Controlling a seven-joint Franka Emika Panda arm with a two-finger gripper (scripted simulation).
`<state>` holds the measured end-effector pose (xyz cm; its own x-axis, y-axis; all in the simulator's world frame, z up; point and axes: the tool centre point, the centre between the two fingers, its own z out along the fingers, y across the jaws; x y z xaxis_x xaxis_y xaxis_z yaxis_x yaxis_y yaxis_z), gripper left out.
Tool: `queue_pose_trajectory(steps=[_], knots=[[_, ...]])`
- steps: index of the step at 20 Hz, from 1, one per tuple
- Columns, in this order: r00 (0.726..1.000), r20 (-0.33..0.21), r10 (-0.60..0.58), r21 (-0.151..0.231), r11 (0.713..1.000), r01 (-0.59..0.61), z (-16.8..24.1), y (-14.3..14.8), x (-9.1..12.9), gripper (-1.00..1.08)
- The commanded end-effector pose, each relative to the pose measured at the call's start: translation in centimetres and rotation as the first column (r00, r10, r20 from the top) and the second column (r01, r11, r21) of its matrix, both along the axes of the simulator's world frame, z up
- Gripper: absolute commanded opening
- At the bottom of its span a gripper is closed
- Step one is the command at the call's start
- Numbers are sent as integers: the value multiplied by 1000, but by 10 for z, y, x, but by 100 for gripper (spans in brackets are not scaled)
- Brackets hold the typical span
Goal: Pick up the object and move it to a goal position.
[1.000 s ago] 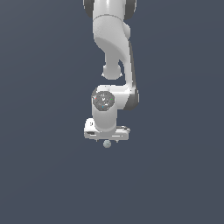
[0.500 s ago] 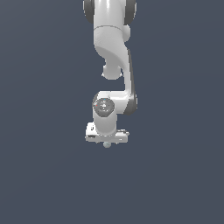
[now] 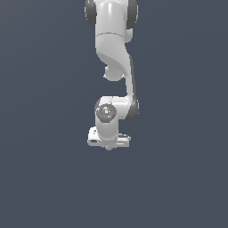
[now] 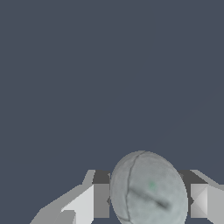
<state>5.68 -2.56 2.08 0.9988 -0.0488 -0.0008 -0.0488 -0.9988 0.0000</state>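
The object is a small pale grey-green ball [image 4: 148,189] with dark seam lines. In the wrist view it sits between my two fingers [image 4: 100,200], which press on it from both sides. My white gripper [image 3: 108,145] hangs straight down from the arm in the middle of the exterior view. There only the underside of the ball [image 3: 108,148] peeks out below the hand; the rest is hidden by it. The gripper is shut on the ball, low over the dark floor.
A plain dark grey-blue floor [image 3: 178,187] fills both views. The white arm [image 3: 113,49] rises from the gripper to the top of the exterior view. No goal marker shows.
The gripper has come straight down over the ball, which stayed where it was. The ball showed clearly under the hand before; now the hand covers most of it.
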Motion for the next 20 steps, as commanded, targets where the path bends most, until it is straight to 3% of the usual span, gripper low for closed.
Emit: queue_pose_trajectory(steps=[1, 12, 20], knots=[[1000, 1, 0, 0, 1000, 0, 0, 0, 0, -100], [1000, 1, 0, 0, 1000, 0, 4, 2, 0, -100], [1000, 1, 0, 0, 1000, 0, 40, 18, -4, -100]])
